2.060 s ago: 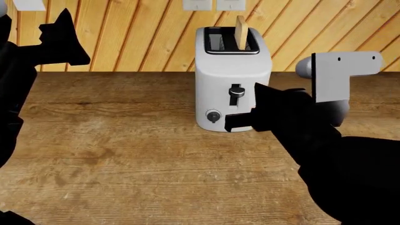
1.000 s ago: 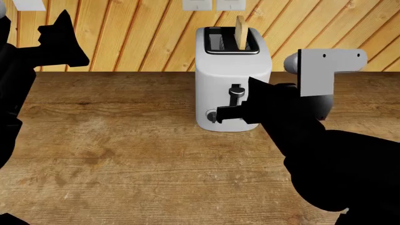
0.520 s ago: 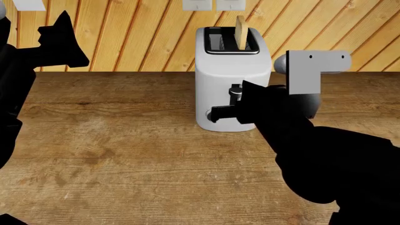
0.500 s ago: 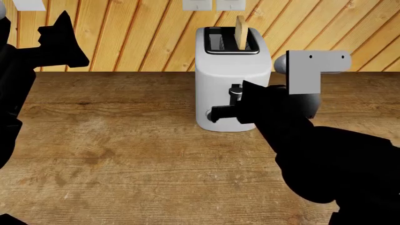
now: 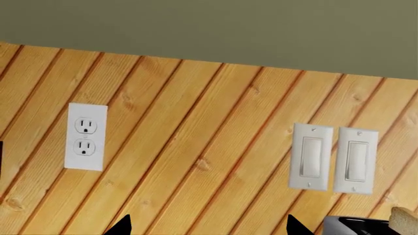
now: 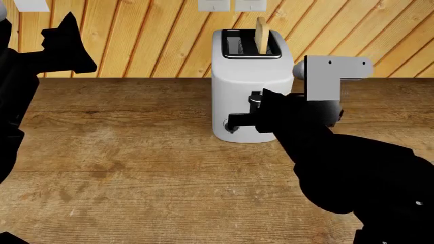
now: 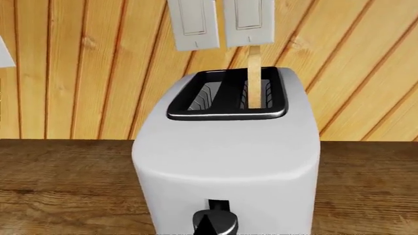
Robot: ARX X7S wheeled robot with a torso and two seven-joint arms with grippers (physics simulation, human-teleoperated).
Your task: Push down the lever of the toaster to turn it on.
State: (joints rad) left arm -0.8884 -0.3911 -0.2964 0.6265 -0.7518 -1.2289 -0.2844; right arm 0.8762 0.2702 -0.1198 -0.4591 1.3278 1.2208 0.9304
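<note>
The white toaster (image 6: pixel 252 76) stands at the back of the wooden counter, with a slice of bread (image 6: pixel 261 34) upright in one slot. Its black lever (image 6: pixel 254 99) sits high in its slot. My right gripper (image 6: pixel 234 122) is low against the toaster's front, below and beside the lever, and covers most of the round knob. In the right wrist view the toaster (image 7: pixel 225 156) fills the middle of the frame. There a single black tip of the right gripper (image 7: pixel 207 226) overlaps the lever (image 7: pixel 216 220), so the jaws are shut and empty. My left gripper (image 6: pixel 68 46) hangs open at far left.
The counter (image 6: pixel 135 168) stretches in front of and left of the toaster. A slanted wood-plank wall behind carries two light switches (image 5: pixel 333 157) and a power outlet (image 5: pixel 86 137). In the left wrist view a corner of the toaster (image 5: pixel 365 226) shows.
My right arm has moved left and closer to the toaster, so its fingers now lie across the front below the lever. The lever's height and the left arm are unchanged.
</note>
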